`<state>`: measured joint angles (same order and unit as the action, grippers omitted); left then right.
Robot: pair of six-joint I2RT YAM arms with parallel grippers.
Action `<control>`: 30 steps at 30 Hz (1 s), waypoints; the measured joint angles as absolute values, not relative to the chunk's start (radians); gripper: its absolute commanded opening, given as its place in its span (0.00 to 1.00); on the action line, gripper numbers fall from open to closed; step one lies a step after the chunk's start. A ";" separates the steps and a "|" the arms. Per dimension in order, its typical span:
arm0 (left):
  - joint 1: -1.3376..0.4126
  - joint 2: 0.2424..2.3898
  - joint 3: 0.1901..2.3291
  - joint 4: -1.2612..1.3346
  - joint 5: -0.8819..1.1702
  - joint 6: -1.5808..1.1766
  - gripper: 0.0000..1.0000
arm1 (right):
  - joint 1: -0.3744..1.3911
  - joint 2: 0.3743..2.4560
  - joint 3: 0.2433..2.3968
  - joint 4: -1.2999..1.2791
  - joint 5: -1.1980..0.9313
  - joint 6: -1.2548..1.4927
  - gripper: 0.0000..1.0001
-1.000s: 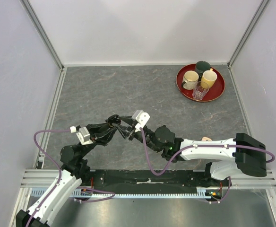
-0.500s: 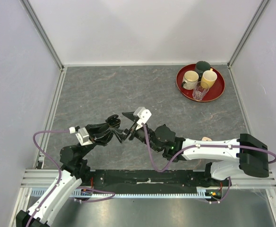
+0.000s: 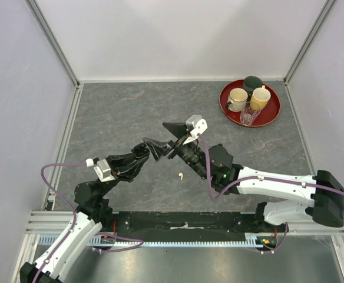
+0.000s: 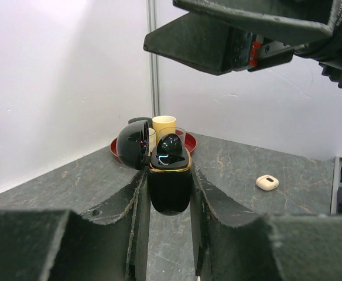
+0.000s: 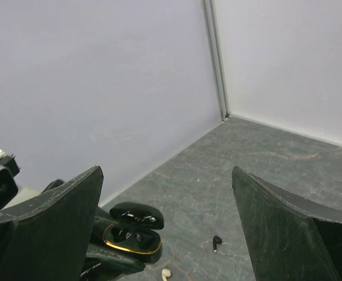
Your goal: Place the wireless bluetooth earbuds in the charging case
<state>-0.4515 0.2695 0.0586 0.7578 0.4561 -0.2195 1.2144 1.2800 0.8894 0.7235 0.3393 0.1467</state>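
Left gripper (image 3: 153, 147) clamps the lid-open charging case (image 4: 170, 186) upright, right gripper (image 5: 166, 175) hangs spread wide and empty; black earbud (image 5: 216, 242) and cream earbud (image 3: 179, 174) lie loose on the table (image 3: 131, 112) (mid-insertion, likely), so next calls for a fine pinch on one.

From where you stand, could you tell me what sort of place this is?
Probably a robot test cell, not a home: white panel walls on aluminium frame posts, a grey stone-patterned tabletop, and two white-and-black robot arms bolted along its near edge.
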 measured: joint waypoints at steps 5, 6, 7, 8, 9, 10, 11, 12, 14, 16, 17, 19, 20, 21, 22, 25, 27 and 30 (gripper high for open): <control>-0.451 0.268 0.059 0.758 0.456 -0.220 0.02 | 1.184 1.261 0.906 0.675 0.365 0.179 0.94; -0.451 0.267 0.059 0.758 0.456 -0.220 0.02 | 1.176 1.261 0.914 0.651 0.368 0.190 0.94; -0.451 0.267 0.059 0.758 0.456 -0.220 0.02 | 1.165 1.261 0.924 0.622 0.368 0.207 0.94; -0.451 0.267 0.059 0.758 0.456 -0.220 0.02 | 1.149 1.261 0.934 0.589 0.368 0.224 0.94; -0.451 0.267 0.059 0.758 0.456 -0.220 0.02 | 1.134 1.261 0.944 0.562 0.367 0.242 0.94; -0.451 0.266 0.059 0.758 0.456 -0.220 0.02 | 1.109 1.261 0.960 0.520 0.364 0.274 0.93; -0.451 0.265 0.059 0.758 0.456 -0.220 0.02 | 1.082 1.261 0.972 0.488 0.360 0.303 0.92; -0.451 0.265 0.059 0.758 0.457 -0.220 0.02 | 1.055 1.261 0.984 0.457 0.356 0.331 0.91; -0.451 0.260 0.059 0.754 0.458 -0.220 0.02 | 0.998 1.267 1.009 0.393 0.350 0.384 0.91; -0.451 0.253 0.061 0.745 0.467 -0.220 0.02 | 0.945 1.283 1.034 0.332 0.344 0.439 0.91; -0.451 0.249 0.063 0.739 0.472 -0.220 0.02 | 0.927 1.291 1.039 0.315 0.338 0.461 0.91; -0.451 0.236 0.072 0.723 0.477 -0.219 0.02 | 0.870 1.313 1.042 0.268 0.308 0.533 0.91; -0.451 0.226 0.076 0.714 0.478 -0.219 0.02 | 0.850 1.326 1.044 0.248 0.291 0.557 0.95; -0.451 0.215 0.082 0.704 0.479 -0.219 0.02 | 0.820 1.350 1.058 0.211 0.268 0.587 0.97; -0.451 0.205 0.086 0.697 0.480 -0.218 0.02 | 0.801 1.375 1.070 0.189 0.257 0.607 0.98; -0.452 0.171 0.107 0.665 0.482 -0.215 0.02 | 0.740 1.497 1.152 0.087 0.213 0.633 0.98; -0.452 0.151 0.120 0.641 0.484 -0.208 0.02 | 0.721 1.565 1.185 0.044 0.186 0.634 0.98; -0.452 0.129 0.144 0.608 0.500 -0.194 0.02 | 0.709 1.669 1.233 -0.022 0.139 0.632 0.98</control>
